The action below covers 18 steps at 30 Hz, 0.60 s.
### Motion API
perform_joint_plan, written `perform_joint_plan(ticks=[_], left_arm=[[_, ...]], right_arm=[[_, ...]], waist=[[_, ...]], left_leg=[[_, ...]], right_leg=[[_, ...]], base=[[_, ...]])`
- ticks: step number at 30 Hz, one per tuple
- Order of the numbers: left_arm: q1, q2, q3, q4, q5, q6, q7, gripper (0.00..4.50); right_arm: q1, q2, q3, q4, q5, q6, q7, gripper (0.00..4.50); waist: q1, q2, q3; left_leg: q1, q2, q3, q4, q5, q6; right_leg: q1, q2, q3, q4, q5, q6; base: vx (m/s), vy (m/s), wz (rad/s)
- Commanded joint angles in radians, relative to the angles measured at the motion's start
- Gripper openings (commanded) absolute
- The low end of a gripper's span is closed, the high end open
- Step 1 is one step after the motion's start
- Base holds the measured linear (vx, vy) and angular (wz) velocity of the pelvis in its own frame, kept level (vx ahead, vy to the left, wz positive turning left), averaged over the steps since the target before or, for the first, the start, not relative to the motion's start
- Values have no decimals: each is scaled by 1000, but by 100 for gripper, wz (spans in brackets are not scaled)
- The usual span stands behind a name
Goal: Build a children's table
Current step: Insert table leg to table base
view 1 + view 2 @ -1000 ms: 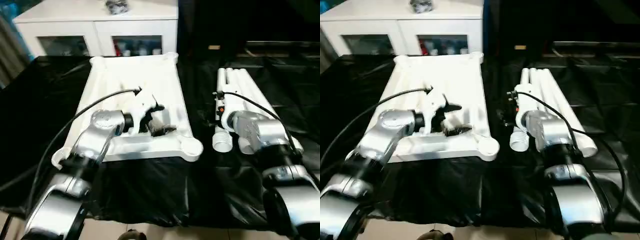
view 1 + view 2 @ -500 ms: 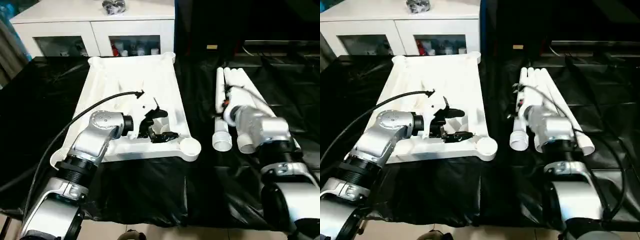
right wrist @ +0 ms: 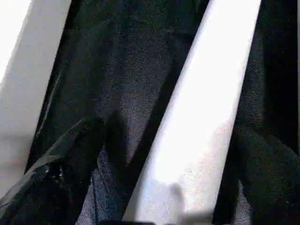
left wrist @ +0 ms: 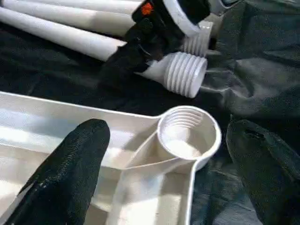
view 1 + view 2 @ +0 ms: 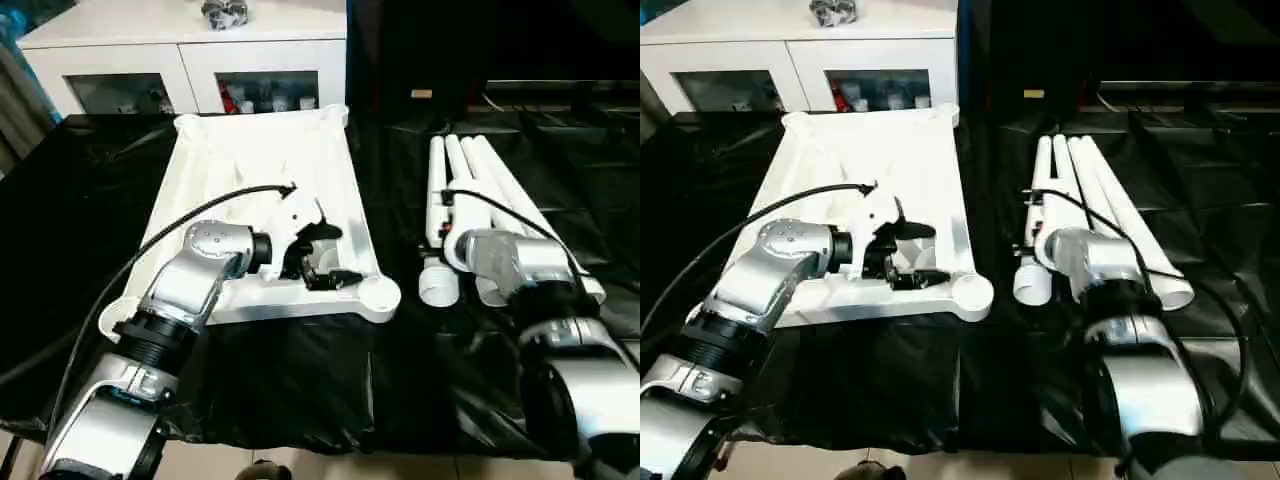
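1. Legs (image 5: 470, 190) lie bunched on the black table cover (image 5: 60, 230), at 3 o'clock from the upturned tabletop (image 5: 270, 150).
2. Right gripper (image 4: 140, 44) has dropped among the legs over the last second; its spread fingers now straddle one leg (image 3: 206, 108), unclenched.
3. Left gripper (image 5: 318, 255), fingers released and empty, has shifted toward the tabletop's near corner socket (image 4: 187, 136).
4. First leg pickup looks imminent; no leg is fitted yet.

No legible text, label, brand or number appears — none on any surface. Markings, if present, cannot be read.
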Motion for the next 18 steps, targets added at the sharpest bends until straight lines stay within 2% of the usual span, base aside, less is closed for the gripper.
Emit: perform_joint_plan(ticks=[1, 2, 3, 4, 5, 6, 7, 8, 10, 11, 13, 14, 15, 16, 17, 18], left_arm=[[-21, 8, -13, -15, -1, 6, 2, 450], [-23, 8, -14, -15, 3, 3, 7, 450], [-25, 8, -8, -15, 10, -3, 24, 450], [-25, 9, -3, -15, 14, -6, 36, 450], [-25, 9, -3, -15, 14, -6, 36, 450], [-24, 10, 1, -16, 19, -11, 46, 450], [-21, 11, 3, -20, 24, -8, 54, 450], [-21, 11, 2, -22, 33, -10, 66, 450], [-22, 5, 6, -25, 38, 3, 86, 450], [-23, 1, 5, -27, 40, 7, 92, 450], [-26, 1, 2, -21, 46, 7, 98, 450], [-28, -1, 2, -13, 52, 2, 107, 450], [-31, 0, 1, -7, 55, -1, 115, 450], [-33, -4, 4, 1, 55, -2, 125, 450], [-40, -11, 9, 11, 59, 2, 150, 450], [-44, -15, 12, 17, 61, 5, 164, 450]], right_arm=[[-8, -4, -28, 63, 4, 15, -27, 420], [-16, -5, -41, 77, 12, 14, -33, 413], [-24, -4, -64, 91, 28, 10, -49, 413], [-29, -3, -80, 101, 38, 9, -57, 403], [-29, -3, -80, 101, 38, 9, -57, 388], [-32, -1, -91, 110, 47, 7, -63, 375], [-35, 1, -100, 124, 55, 5, -65, 370], [-37, 3, -105, 134, 60, 6, -64, 365], [-38, 5, -114, 156, 68, 4, -61, 343], [-35, 6, -125, 168, 77, 4, -62, 326], [-32, 5, -133, 173, 82, 0, -66, 321], [-28, 5, -143, 176, 89, -3, -72, 313], [-30, 5, -151, 184, 93, -7, -76, 300], [-30, 5, -158, 191, 96, -9, -79, 282], [-30, 4, -167, 192, 103, -11, -80, 282], [-30, 4, -173, 194, 106, -12, -81, 279]], waist=[[-8, -29, -70], [-3, -15, -72], [-7, -43, -70], [-2, -36, -71], [-1, -28, -70], [-2, -38, -70], [2, -39, -73], [0, -33, -72], [0, -36, -71], [-1, -31, -69], [1, -34, -70], [2, -31, -70], [1, -34, -69], [2, -25, -69], [0, -28, -69], [-1, -25, -68]], left_leg=[[36, 49, -19, -63, -143, -3], [37, 50, -22, -61, -135, -4], [35, 50, -17, -63, -131, 3], [33, 50, -20, -60, -120, 4], [33, 50, -20, -60, -111, 9], [34, 50, -18, -61, -108, 13], [34, 51, -19, -60, -93, 16], [35, 52, -19, -60, -93, 15], [35, 51, -19, -61, -96, 11], [36, 50, -18, -61, -104, 7], [35, 50, -18, -61, -104, 7], [35, 50, -19, -60, -105, 6], [34, 49, -19, -61, -113, 5], [35, 49, -20, -61, -118, 2], [35, 50, -19, -61, -123, 0], [38, 50, -20, -62, -139, -9]], right_leg=[[39, -51, 35, -64, 25, -282], [40, -57, 35, -61, 13, -281], [40, -53, 37, -66, 13, -276], [43, -57, 37, -57, 17, -279], [39, -57, 36, -61, 7, -271], [39, -55, 37, -63, 8, -267], [39, -57, 37, -57, 19, -268], [36, -55, 36, -59, 26, -268], [37, -54, 36, -57, 35, -271], [36, -53, 36, -60, 41, -270], [38, -54, 36, -58, 46, -275], [38, -55, 36, -57, 47, -275], [40, -56, 36, -59, 36, -276], [39, -57, 36, -59, 30, -275], [38, -55, 36, -61, 27, -273], [38, -53, 36, -62, 28, -274]], base=[[0, 0, 0], [0, 0, 0], [0, 0, 0], [0, 0, 0], [0, 0, 0], [0, 0, 0], [0, 0, 0], [0, 0, 0], [0, 0, 0], [0, 0, 0], [0, 0, 0], [0, 0, 0], [0, 0, 0], [0, 0, 0], [0, 0, 0], [0, 0, 0]])
